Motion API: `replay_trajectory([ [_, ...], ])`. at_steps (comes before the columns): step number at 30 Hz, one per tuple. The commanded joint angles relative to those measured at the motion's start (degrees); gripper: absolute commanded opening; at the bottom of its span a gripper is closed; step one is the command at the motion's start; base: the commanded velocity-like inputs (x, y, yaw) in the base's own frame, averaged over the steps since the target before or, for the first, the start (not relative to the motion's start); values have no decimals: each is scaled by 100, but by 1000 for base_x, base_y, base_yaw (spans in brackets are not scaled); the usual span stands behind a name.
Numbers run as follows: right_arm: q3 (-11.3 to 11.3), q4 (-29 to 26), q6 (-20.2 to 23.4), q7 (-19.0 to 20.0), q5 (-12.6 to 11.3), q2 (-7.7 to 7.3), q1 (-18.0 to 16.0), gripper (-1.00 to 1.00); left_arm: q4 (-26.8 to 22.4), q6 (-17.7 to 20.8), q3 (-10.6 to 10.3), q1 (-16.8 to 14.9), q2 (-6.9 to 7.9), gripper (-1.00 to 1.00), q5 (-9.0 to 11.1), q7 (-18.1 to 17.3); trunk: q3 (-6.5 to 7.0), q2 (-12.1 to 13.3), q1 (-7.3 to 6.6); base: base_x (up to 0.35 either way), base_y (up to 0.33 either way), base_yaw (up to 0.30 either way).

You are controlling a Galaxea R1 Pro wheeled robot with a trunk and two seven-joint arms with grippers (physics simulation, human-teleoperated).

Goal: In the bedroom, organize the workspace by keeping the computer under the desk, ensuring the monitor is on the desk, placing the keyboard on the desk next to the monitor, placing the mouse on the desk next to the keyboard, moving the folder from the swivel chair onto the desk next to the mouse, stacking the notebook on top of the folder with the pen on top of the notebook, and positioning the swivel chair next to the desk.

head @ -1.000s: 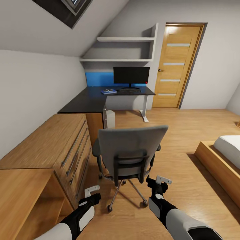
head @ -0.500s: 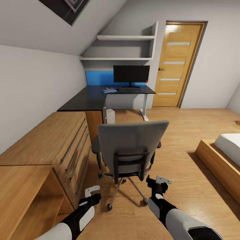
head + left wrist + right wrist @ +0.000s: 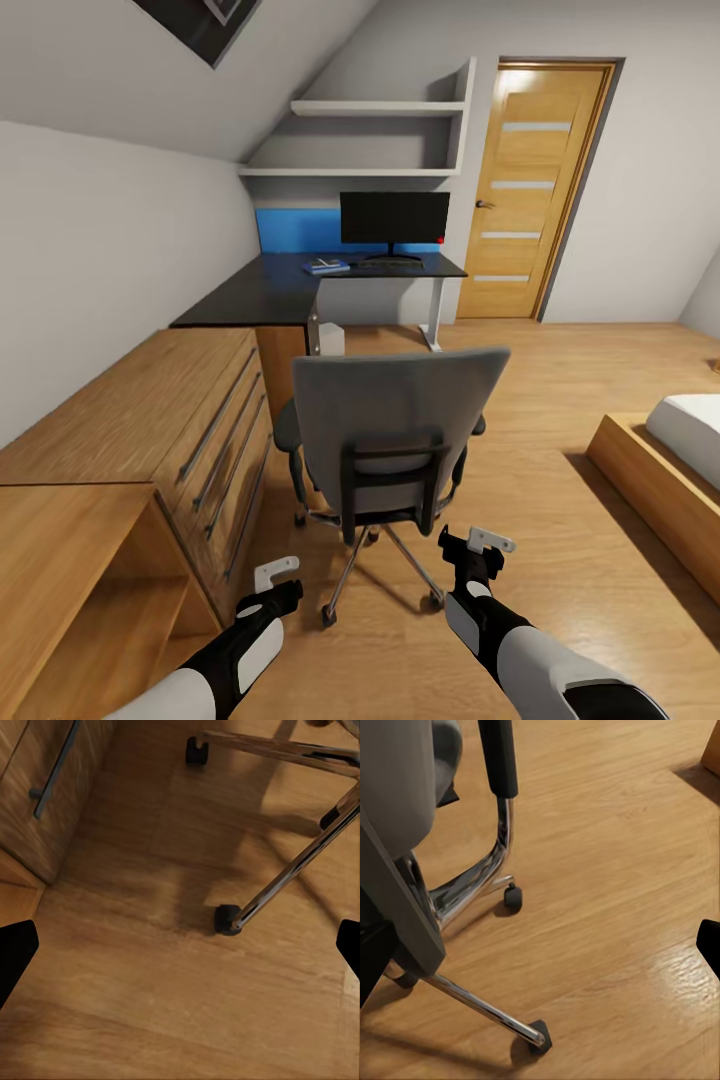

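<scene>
Right in front of the robot, the swivel chair (image 3: pixel 395 440) stands on the wooden floor (image 3: pixel 560 560) with its grey backrest turned toward the camera, well short of the desk (image 3: pixel 290 295) at the far wall. Both arms reach forward low at either side of the chair's chrome base. The left gripper (image 3: pixel 275 572) hangs over bare floor beside the light wooden chest (image 3: pixel 190 430); in the left wrist view its dark fingertips (image 3: pixel 16 952) sit at opposite edges of the picture, spread wide with nothing between them but floorboards and a chair caster (image 3: pixel 226 920) further on. The right gripper (image 3: pixel 478 545) hovers just behind the chair's base on the other side, touching nothing; in the right wrist view its fingertips (image 3: pixel 709 943) likewise stand far apart, and the backrest, a black armrest (image 3: pixel 499 757) and the chrome legs lie ahead of it. On the desk, the monitor (image 3: pixel 394 218) stands upright before the blue back panel (image 3: pixel 295 230), the keyboard (image 3: pixel 390 264) lies just in front of its stand, and the blue folder (image 3: pixel 326 266) lies beside the keyboard with something small and pale on top, too small to make out. A light-grey computer (image 3: pixel 327 340) sits under the desk. To the right are a wooden door (image 3: pixel 535 185) and the corner of a bed (image 3: pixel 665 470).
</scene>
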Motion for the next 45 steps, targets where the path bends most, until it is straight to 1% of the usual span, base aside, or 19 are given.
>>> replay_trajectory([
  [1, 23, 4, -27, -6, -48, 1, -4, 100, -5, -9, -49, -4, 4, 100, 48, 40, -23, -44, 22, 0, 0, 0],
  [22, 29, 4, -38, -6, -43, 6, -3, 100, -4, -8, -75, -4, -5, 100, 57, 41, -391, -886, 483, 0, 0, 0],
  [32, 35, 15, -139, -6, -31, 10, 4, 100, -4, -5, -75, -4, -5, 100, 57, 42, -498, -1287, 703, 0, 0, 0],
  [38, 38, 20, -169, -6, 54, 10, 4, 100, -4, -7, -75, -4, -5, 100, 57, 41, -553, -1528, 834, 0, 0, 0],
  [45, 38, 21, -176, -6, 96, 10, 5, 100, -4, -6, -75, -4, -5, 100, 57, 41, -616, -1809, 988, 0, 0, 0],
])
